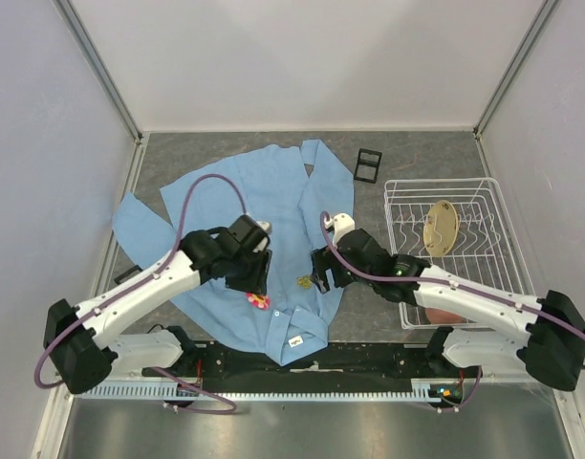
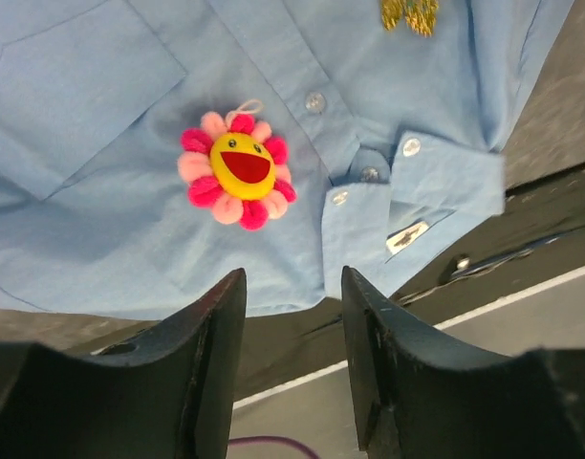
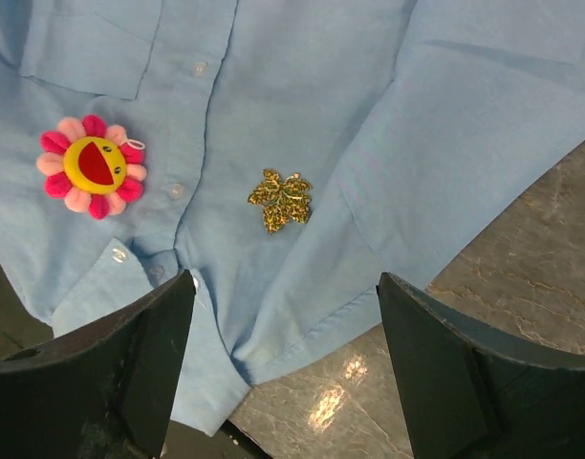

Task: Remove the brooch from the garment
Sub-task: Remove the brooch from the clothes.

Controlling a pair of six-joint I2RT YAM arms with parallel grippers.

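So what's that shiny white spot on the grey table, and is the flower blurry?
Right wrist view: that spot is light bouncing off the glossy table; the flower brooch is sharp. Left wrist view: brooch and shirt sharp too. Top view: even light, no harsh shadows.
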